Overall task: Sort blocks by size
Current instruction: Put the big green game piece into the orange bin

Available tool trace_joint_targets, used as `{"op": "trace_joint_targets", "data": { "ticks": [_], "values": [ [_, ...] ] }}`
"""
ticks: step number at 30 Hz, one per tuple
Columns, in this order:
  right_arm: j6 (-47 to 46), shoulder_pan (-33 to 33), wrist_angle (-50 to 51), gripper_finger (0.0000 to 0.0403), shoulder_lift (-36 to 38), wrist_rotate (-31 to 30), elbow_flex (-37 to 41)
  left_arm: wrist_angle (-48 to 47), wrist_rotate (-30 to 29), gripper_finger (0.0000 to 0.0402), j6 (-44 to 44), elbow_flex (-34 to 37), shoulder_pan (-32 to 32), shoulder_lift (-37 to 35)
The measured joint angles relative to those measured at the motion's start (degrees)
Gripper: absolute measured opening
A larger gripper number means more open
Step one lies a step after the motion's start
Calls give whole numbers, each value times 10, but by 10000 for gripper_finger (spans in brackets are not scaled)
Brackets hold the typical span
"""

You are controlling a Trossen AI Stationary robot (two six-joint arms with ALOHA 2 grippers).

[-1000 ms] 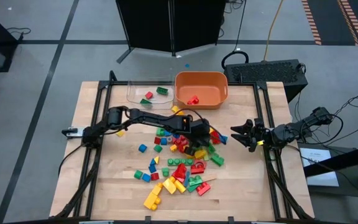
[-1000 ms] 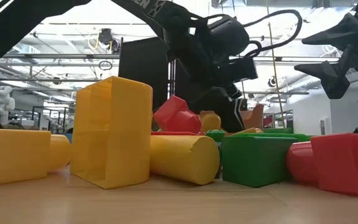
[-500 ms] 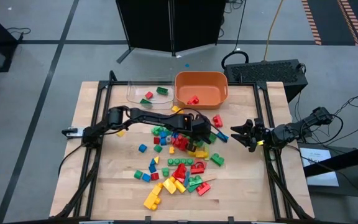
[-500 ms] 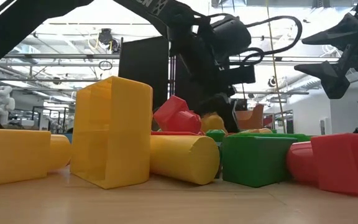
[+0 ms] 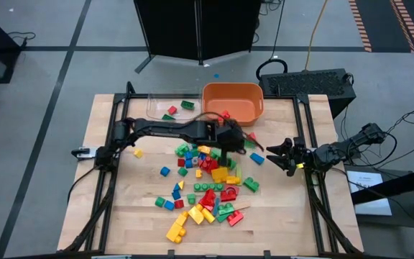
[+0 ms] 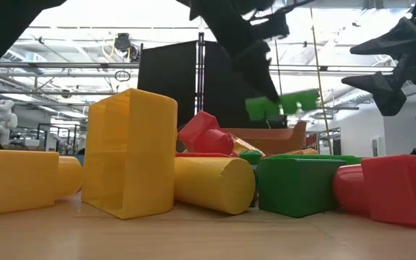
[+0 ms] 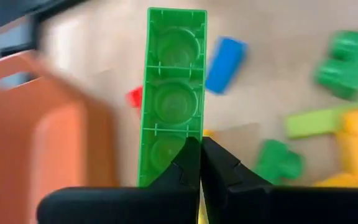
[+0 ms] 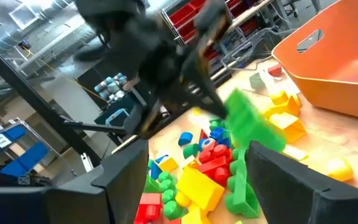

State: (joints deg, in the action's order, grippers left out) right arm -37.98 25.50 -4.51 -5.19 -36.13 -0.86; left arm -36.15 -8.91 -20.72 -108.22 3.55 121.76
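Blocks (image 5: pixel 210 180) in red, yellow, green and blue lie scattered over the middle of the table. My left gripper (image 5: pixel 234 142) hangs above the pile's far right part, near the orange tub (image 5: pixel 232 102), and is shut on a long green brick (image 6: pixel 280 105). The brick's hollow underside (image 7: pixel 173 81) faces the left wrist camera. My right gripper (image 5: pixel 272 155) waits open at the table's right side, level, with nothing between its fingers (image 8: pixel 123 180). My left gripper pinches one long side wall of the green brick (image 7: pixel 201 127) near one end, one finger (image 7: pixel 188 163) in the hollow underside and the other (image 7: pixel 216 167) outside. The fingers slant down and lie along the brick. It sticks out past the fingertips, clear of the pile.
A clear plastic tray (image 5: pixel 171 106) with a few blocks stands at the far edge, left of the orange tub, which holds a red block (image 5: pixel 225 115). Large yellow, green and red blocks (image 6: pixel 132 152) lie near the table's front edge. Bare wood shows at the left.
My left gripper has taken hold of the long green brick in the pile. It has then risen and drawn a little toward the far edge and the orange tub. The brick has come up clear of the other blocks.
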Motion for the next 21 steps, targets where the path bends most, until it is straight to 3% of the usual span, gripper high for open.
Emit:
{"op": "trace_joint_targets", "data": {
  "ticks": [7, 16, 21],
  "values": [
    [-3, 0, 0, 260, -1, 0, 0, 41, -63, 0, 61, 0, 72, -30],
    [-3, 0, -2, 260, -1, 1, 0, 50, -51, 2, 112, 1, 163, -18],
    [-3, 0, -2, 260, -1, 1, 0, 52, -25, 39, 97, 1, 183, -17]
  ]
}}
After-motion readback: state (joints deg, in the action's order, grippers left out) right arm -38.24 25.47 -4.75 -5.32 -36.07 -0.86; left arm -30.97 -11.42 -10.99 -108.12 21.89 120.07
